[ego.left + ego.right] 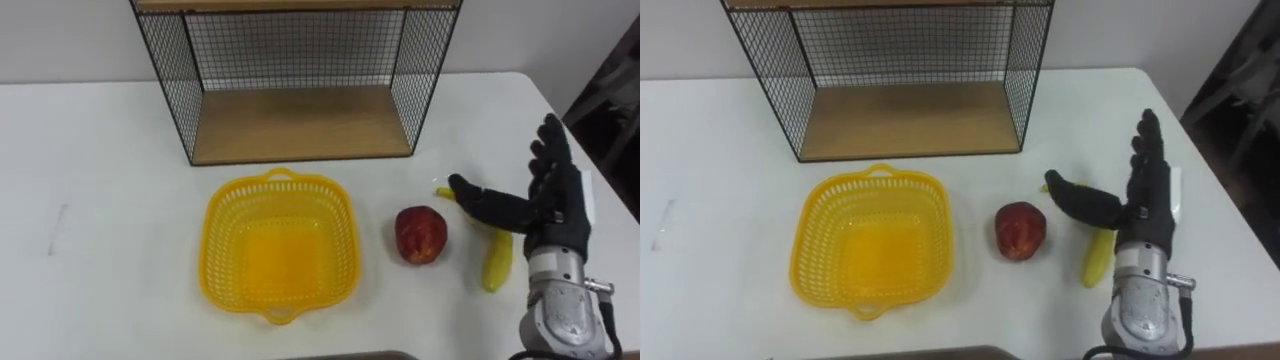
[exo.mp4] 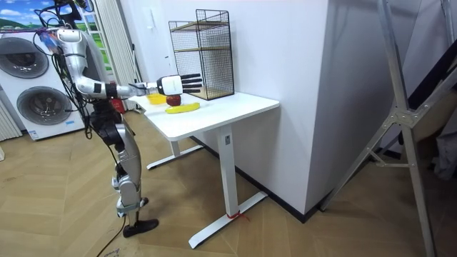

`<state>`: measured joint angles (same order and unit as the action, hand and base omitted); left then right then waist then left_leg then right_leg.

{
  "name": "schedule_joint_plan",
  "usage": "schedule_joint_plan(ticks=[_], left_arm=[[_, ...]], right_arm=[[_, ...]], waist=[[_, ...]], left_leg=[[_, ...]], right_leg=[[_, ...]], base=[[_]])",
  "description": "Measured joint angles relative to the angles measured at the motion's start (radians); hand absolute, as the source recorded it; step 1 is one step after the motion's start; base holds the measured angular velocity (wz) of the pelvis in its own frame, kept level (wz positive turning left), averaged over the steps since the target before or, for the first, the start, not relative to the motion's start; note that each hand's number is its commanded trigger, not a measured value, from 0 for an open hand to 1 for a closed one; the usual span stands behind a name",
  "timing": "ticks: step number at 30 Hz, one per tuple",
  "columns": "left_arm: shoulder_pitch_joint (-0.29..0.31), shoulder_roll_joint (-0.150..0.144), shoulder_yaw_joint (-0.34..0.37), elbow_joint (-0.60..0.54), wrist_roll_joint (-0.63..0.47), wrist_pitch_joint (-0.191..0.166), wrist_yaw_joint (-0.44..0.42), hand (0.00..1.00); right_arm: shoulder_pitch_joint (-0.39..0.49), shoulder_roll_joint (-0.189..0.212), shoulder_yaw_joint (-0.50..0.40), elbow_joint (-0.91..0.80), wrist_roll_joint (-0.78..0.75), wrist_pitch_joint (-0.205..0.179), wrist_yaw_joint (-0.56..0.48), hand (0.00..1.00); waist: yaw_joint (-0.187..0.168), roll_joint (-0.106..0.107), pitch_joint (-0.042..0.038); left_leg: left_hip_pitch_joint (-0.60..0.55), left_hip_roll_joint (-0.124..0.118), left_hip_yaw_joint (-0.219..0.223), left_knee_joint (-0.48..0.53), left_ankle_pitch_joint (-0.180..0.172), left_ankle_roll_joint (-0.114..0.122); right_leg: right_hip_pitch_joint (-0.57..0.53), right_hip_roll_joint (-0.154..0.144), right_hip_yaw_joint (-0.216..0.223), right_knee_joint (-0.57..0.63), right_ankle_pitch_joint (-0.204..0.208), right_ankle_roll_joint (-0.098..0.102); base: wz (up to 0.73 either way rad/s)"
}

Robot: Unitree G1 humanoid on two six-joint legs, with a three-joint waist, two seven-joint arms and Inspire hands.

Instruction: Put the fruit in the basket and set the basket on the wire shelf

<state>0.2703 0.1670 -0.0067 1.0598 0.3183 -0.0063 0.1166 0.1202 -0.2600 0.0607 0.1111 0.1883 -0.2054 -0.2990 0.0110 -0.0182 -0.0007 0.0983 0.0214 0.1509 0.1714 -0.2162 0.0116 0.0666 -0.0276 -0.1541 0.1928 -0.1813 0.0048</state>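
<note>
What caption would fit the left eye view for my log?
Open right hand hovers over the banana, beside a red apple and an empty yellow basket, wire shelf behind.

Banana [image 1: 497, 262] partly hidden behind right hand [image 1: 557, 203], wire shelf [image 1: 300, 125] top cut off

Laundry room — 2 washing machines [image 2: 44, 107]

I am seeing the yellow plastic basket [image 1: 225, 215] sitting upright and empty. The red apple [image 1: 421, 235] is lying just right of the basket, not touching it. The yellow banana [image 1: 497, 262] is lying farther right of the basket, beyond the apple. The wire shelf [image 1: 170, 80], wooden-floored, is standing just behind the basket.
</note>
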Motion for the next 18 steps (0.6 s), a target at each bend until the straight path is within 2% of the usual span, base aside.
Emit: schedule_joint_plan(ticks=[4,9,11,18], left_arm=[[-0.008,0.0,-0.009,0.003,0.002,0.0,-0.008,0.0],[-0.012,0.0,-0.01,0.01,0.023,0.0,-0.02,0.0],[-0.015,0.0,-0.01,0.015,0.025,0.0,-0.02,0.0],[-0.031,0.0,-0.01,0.014,0.026,0.0,-0.023,0.0]], right_arm=[[0.0,0.002,0.008,0.017,-0.081,0.001,0.043,0.0],[0.003,0.017,0.04,0.03,-0.189,0.009,0.078,0.0],[0.007,0.028,0.046,0.033,-0.198,0.009,0.087,0.0],[0.026,0.029,0.108,0.04,-0.193,0.012,0.152,0.0]], waist=[[0.019,0.0,0.0003],[0.022,-0.002,0.0009],[0.023,-0.002,0.0011],[0.023,0.001,0.0031]], left_leg=[[0.001,0.001,-0.001,-0.001,0.0,0.0],[0.006,0.001,0.0,-0.001,0.0,0.0],[0.01,0.0,0.0,-0.001,0.0,0.0],[0.008,0.001,0.0,-0.002,0.0,0.0]], right_leg=[[0.002,0.001,-0.001,-0.005,0.002,-0.001],[0.003,0.001,0.0,-0.006,0.004,-0.001],[0.005,0.0,0.0,-0.007,0.004,-0.001],[0.006,0.0,-0.001,-0.007,0.005,0.0]], base=[[0.01],[0.0],[0.0],[0.0]])
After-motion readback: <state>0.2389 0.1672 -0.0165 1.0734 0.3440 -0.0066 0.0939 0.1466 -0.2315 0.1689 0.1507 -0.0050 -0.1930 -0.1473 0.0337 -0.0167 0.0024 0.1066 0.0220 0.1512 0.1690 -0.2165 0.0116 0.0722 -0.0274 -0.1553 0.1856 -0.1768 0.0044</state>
